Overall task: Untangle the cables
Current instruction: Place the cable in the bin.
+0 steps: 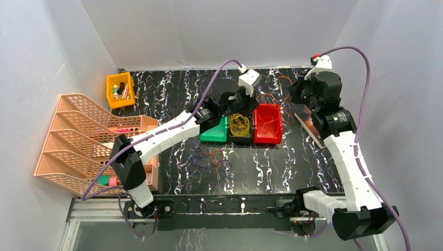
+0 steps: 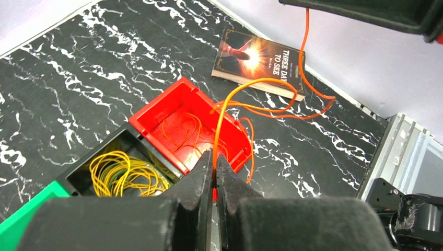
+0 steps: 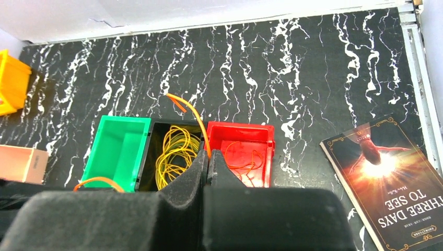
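The left gripper (image 2: 214,163) is pinched shut on an orange cable (image 2: 223,112) looping above the red bin (image 2: 156,102); the right gripper (image 3: 208,157), also closed, seems to pinch the same strand; draw apart slowly, watching for snags.

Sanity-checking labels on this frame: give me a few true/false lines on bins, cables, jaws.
1. The yellow cables lie in the red bin. False: they lie in the black bin.
2. The left jaws are shut on an orange cable. True.
3. The right jaws are open. False: they are shut, with an orange cable pinched between them.
4. The book lies on the table, outside the bins. True.
5. The green bin holds nothing, as far as the right wrist view shows. True.
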`<state>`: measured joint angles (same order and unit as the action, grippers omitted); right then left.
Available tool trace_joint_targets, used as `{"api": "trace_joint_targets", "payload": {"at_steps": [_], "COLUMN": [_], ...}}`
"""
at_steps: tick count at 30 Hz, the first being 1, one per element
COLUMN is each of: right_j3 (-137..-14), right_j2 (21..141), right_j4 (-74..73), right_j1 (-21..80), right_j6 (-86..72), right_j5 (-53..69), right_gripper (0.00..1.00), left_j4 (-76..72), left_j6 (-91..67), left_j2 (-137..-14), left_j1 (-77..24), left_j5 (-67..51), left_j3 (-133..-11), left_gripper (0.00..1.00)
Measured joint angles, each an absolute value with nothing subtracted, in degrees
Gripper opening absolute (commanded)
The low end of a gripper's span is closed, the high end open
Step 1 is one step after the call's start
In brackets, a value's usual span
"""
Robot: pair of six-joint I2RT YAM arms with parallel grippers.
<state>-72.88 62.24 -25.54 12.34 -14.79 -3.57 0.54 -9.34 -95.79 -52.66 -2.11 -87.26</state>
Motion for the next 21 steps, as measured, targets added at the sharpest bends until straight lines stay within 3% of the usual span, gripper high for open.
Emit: {"api": "trace_joint_targets", "payload": {"at_steps": [12,21], "right_j3": [-68.8,-68.1], "right_j2": [52.6,63.1], "right_j4": [-23.1,-20.0], "right_j1": [12.0,12.0], "right_j6": [-14.9,-17.1], "right_j5": [-6.3,-6.0], "right_gripper": [0.00,0.00], "left_j4": [1.6,-1.6], "left_j6": [-6.7,-5.3], "left_j2": [-104.6,-110.0], "left_j1": [-52.1,-47.5], "left_j5": [-5.0,-6.7], "left_j3": [-99.4,-100.6], "left_gripper": [0.00,0.00]}}
